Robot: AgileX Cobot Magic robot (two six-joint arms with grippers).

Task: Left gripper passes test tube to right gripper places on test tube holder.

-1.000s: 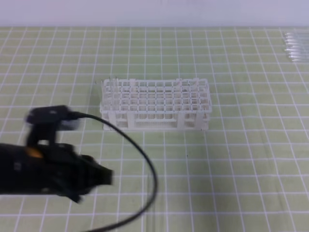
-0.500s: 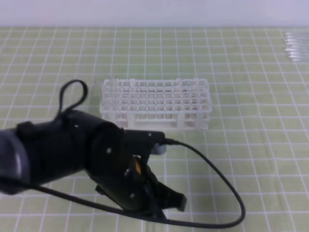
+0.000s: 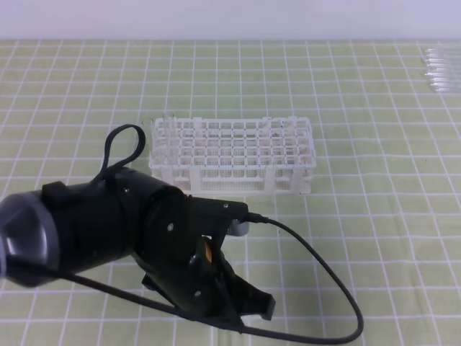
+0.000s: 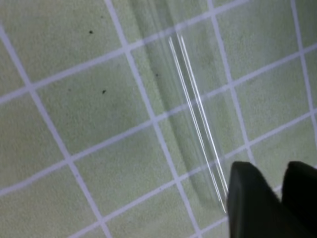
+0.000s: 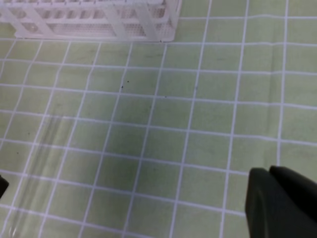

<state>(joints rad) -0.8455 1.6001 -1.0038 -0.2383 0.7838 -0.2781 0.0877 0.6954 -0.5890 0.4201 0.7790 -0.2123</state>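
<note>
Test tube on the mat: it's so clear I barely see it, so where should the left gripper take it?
Judging by its pose, mid-length on the test tube, from straight above with jaws across it. It lies flat and loose on the green grid mat, and the left gripper sits beside its near end.

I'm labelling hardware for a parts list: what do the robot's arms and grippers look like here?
The left arm is a thick, glossy dark-grey cylinder ending in a bulky black wrist with an orange spot, looped black cable and black jaws, the left gripper. Of the right gripper, only matte black, rounded finger ends show.
</note>
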